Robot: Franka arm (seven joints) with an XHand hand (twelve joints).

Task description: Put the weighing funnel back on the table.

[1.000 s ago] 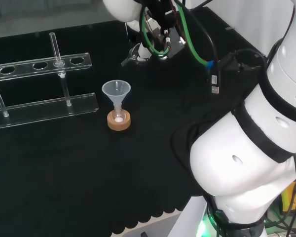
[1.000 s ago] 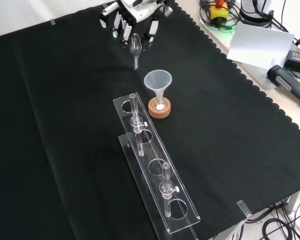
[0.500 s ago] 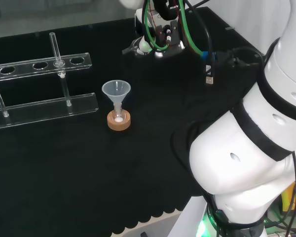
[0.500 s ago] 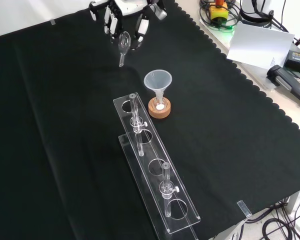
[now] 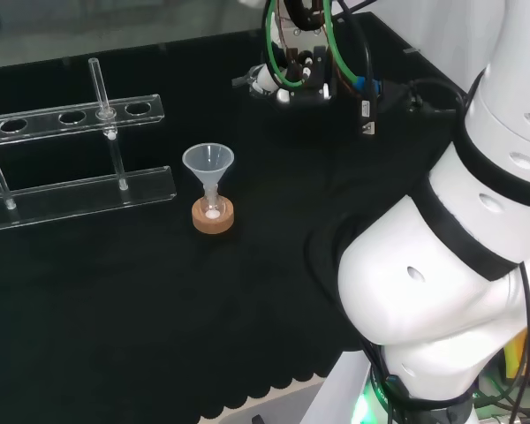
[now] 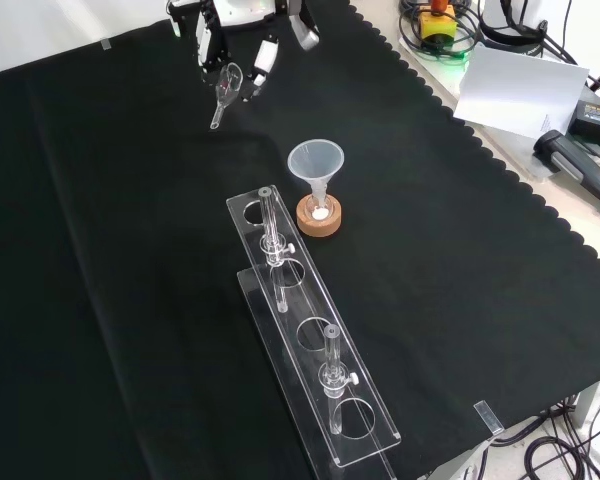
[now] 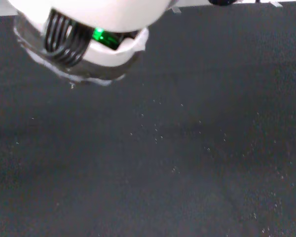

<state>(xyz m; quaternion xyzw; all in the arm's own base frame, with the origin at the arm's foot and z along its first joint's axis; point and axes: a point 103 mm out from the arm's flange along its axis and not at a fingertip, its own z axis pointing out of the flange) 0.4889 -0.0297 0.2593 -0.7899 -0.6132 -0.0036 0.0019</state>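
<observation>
Black cloth [image 6: 100,260], fingers [image 6: 264,56] pinching weighing funnel [image 6: 226,82]

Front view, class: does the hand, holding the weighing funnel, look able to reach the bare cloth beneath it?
Probably yes. The hand holds the weighing funnel over bare black cloth; the funnel and tube rack stand off to the side, leaving the way down free.

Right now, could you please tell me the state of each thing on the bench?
robot hand: shut on the weighing funnel, over the cloth.
weighing funnel: held, stem slanting down.
funnel: upright, stem in the flask.
flask: upright on its cork ring.
rack: standing, two tubes upright in it.
</observation>
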